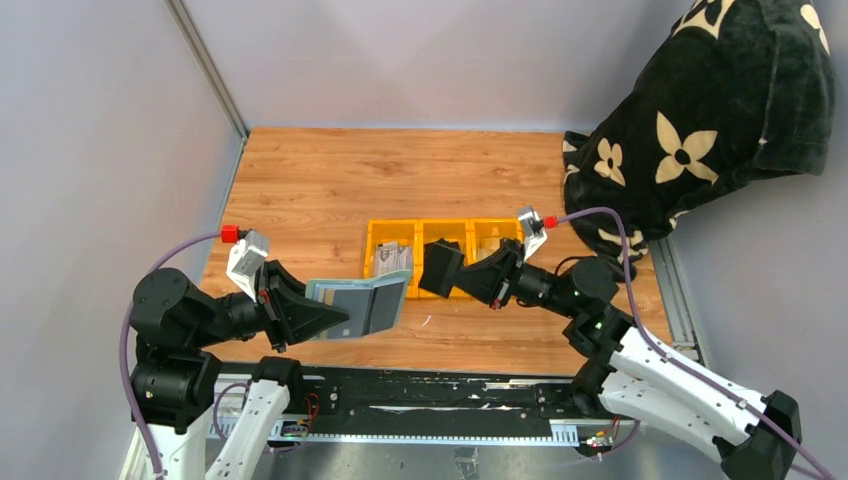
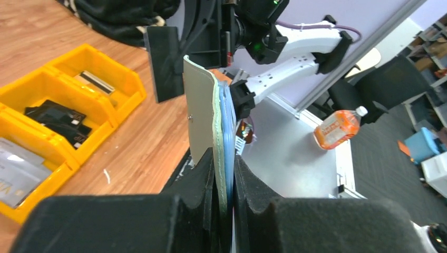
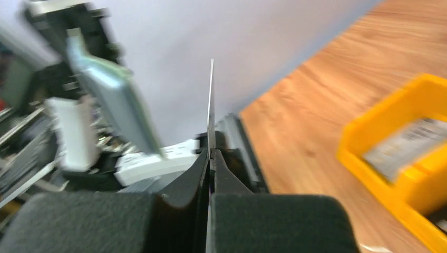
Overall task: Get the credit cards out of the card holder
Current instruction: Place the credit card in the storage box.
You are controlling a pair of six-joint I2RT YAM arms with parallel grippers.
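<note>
The sage-green card holder point(image 1: 362, 305) hangs open above the table's near middle, its blue-grey inside facing up. My left gripper point(image 1: 340, 318) is shut on its left edge; in the left wrist view the card holder point(image 2: 204, 110) stands edge-on between my left gripper's point(image 2: 225, 158) jaws. Just right of it, my right gripper point(image 1: 462, 272) is shut on a dark credit card point(image 1: 440, 268), clear of the holder and over the bin's front. That credit card point(image 3: 211, 100) shows edge-on in my right gripper point(image 3: 210, 153). More grey credit cards point(image 1: 392, 258) lie in the bin's left compartment.
A yellow three-compartment bin point(image 1: 440, 227) sits mid-table, with dark items point(image 2: 58, 118) in its middle compartment. A black flower-print cushion point(image 1: 700, 120) fills the back right corner. Grey walls close the left and back sides.
</note>
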